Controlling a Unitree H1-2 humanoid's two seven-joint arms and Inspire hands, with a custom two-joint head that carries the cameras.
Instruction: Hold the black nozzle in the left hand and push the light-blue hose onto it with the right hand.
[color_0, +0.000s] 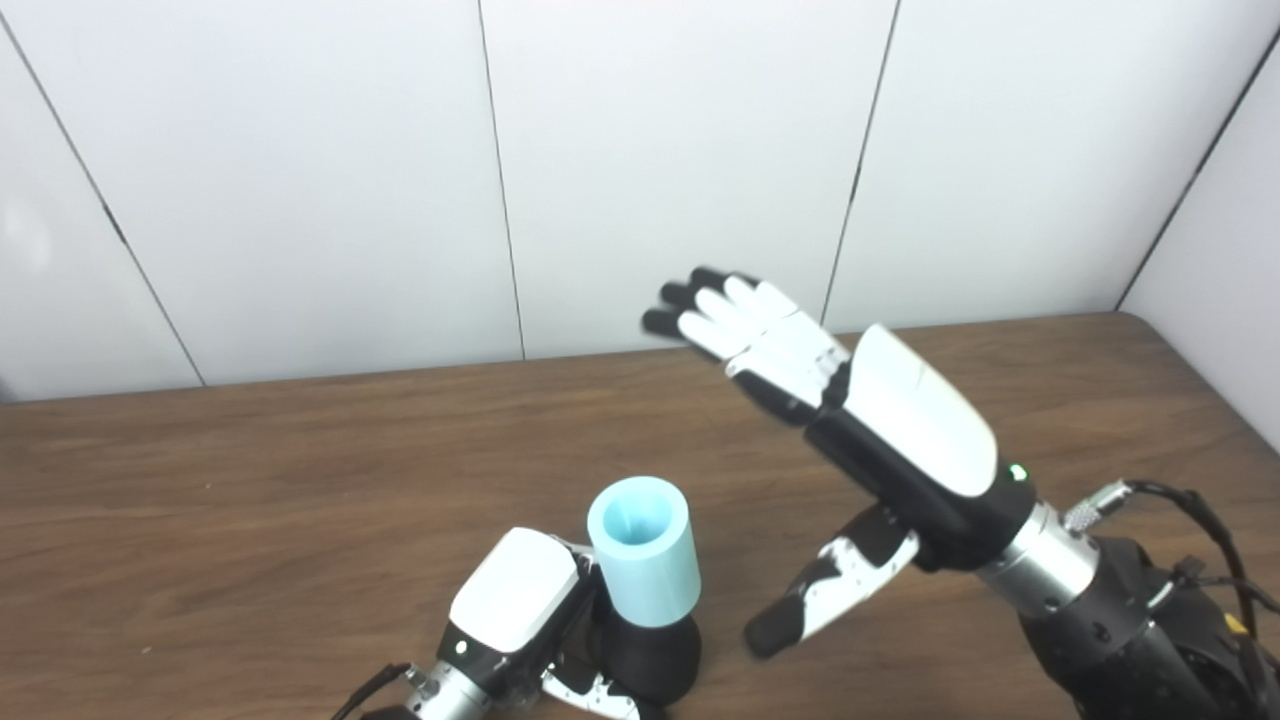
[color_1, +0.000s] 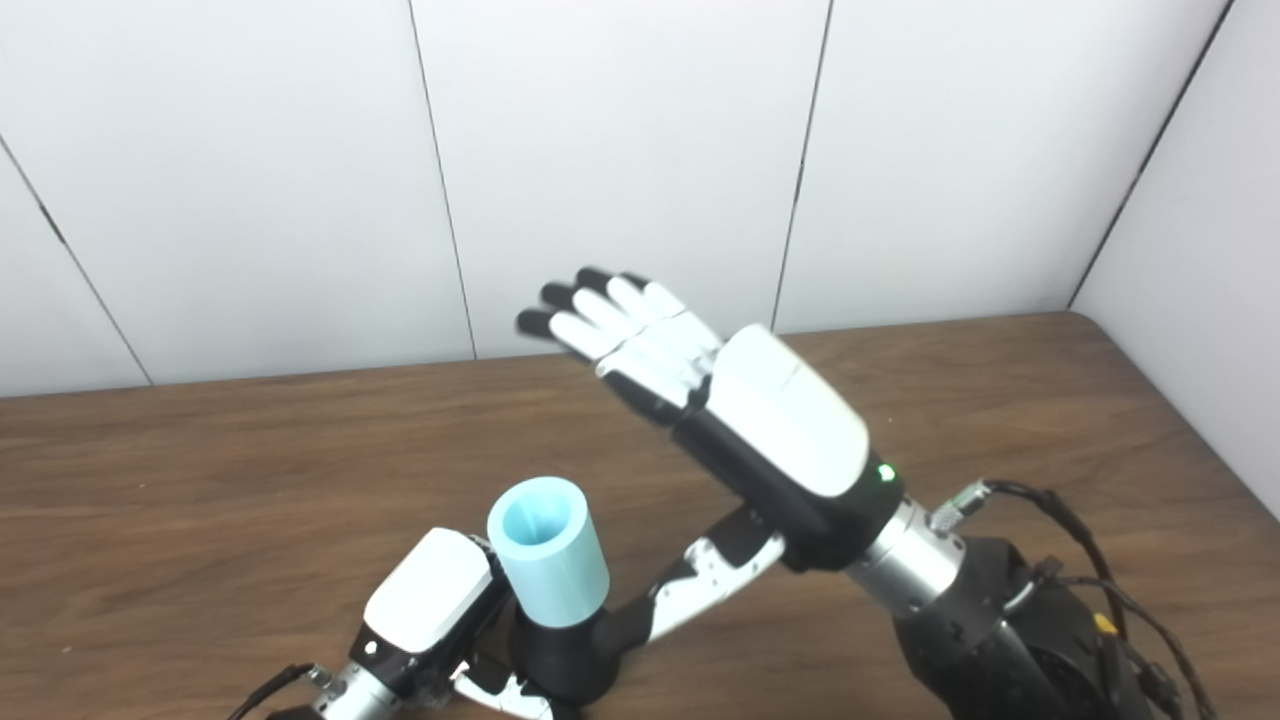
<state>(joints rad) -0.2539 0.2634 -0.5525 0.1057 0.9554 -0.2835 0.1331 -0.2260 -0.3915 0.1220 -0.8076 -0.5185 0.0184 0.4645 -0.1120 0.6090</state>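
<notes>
The left hand (color_0: 520, 610) sits at the near edge of the brown wooden table (color_0: 250, 480), a little left of centre. Its fingers (color_0: 590, 690) are wrapped around the black nozzle (color_0: 650, 655), which shows as a rounded dark base just to the right of the hand's white back. The light-blue hose (color_0: 643, 552) is a short, wide tube seated on top of the nozzle. It stands nearly upright with a slight lean away from the camera, and its open upper end faces up so that the pale inner wall is visible. The lower rim of the hose meets the black base with no gap showing.

The right hand (color_0: 880, 420) is raised above the table to the right of the hose and well apart from it, holding nothing. Its fingers (color_0: 720, 310) are stretched out flat and side by side, pointing up and to the far left toward the wall, with dark tips slightly blurred. The thumb (color_0: 830, 590) hangs down and to the left from the palm; in the left eye view its dark tip is near the nozzle but clear of it, while in the right eye view the tip overlaps the black base, so contact cannot be judged.

Behind the table stands a white panelled wall (color_0: 650, 150) with thin dark seams. Dark cables (color_0: 1200, 520) loop beside the right wrist.
</notes>
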